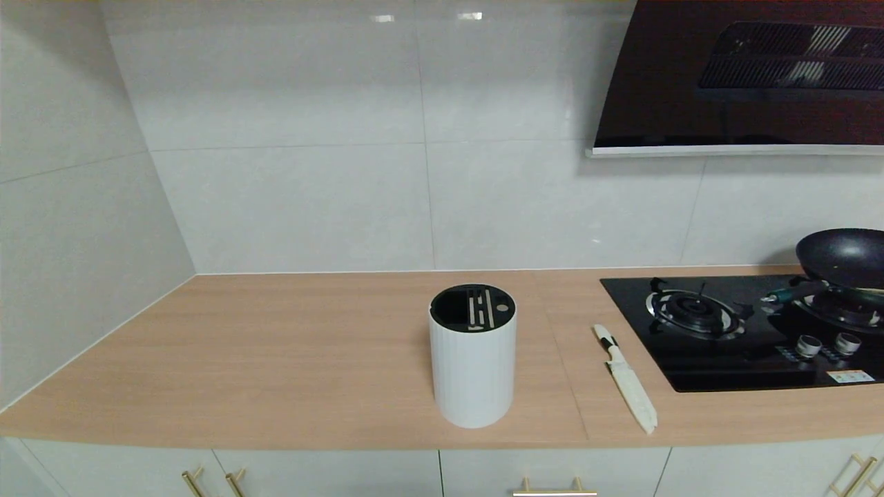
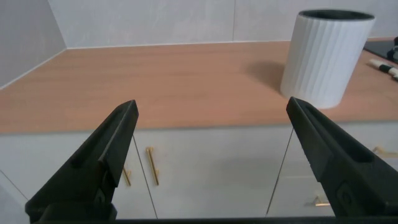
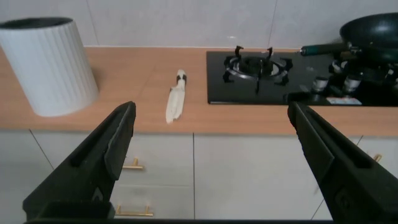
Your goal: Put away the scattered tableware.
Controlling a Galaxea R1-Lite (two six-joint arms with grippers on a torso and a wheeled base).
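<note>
Left gripper point(image 2: 211, 104) and right gripper point(image 3: 211, 107) hang before the cabinet fronts point(image 2: 205, 162), jaws spread wide, holding nothing. Head view: the white knife point(image 1: 625, 378) lies flat on the countertop point(image 1: 276, 345) at lower right, between the white cylindrical holder point(image 1: 473, 366) at centre and the stove point(image 1: 732, 331). The holder's slotted black top is visible from the head; the wrist views present its ribbed wall side-on. The pan point(image 1: 846, 255) is cut off at the right edge.

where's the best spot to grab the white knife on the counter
Likely the narrow far end of the knife by the black band, which looks like the handle. Come from above with the right hand, since it lies flat beside the stove.
</note>
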